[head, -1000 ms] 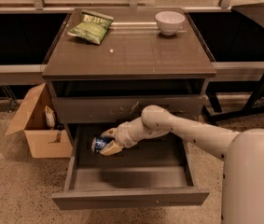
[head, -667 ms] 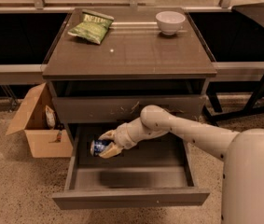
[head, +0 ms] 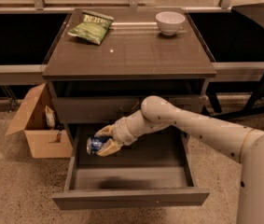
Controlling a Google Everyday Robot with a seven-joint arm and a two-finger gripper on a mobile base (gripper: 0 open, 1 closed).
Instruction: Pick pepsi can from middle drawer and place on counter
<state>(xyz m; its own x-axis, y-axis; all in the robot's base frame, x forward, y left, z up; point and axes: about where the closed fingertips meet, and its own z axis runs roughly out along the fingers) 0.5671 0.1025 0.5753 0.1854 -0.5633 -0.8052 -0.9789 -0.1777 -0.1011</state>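
Camera view: The middle drawer (head: 130, 197) stood pulled open below the closed drawer front (head: 94, 109). The arm (head: 192, 125) reached in from the right. The gripper (head: 102, 145) was at the drawer's left side, its fingers clasped around the pepsi can (head: 93, 145), which lay on its side with one end facing left. Whether the can touched the drawer floor could not be determined. On the tabletop (head: 131, 50), a green crisp bag (head: 91, 27) lay at rear left and a white bowl (head: 170, 22) at rear right, well apart. A cardboard box (head: 36, 125) stood on the floor left of the cabinet.
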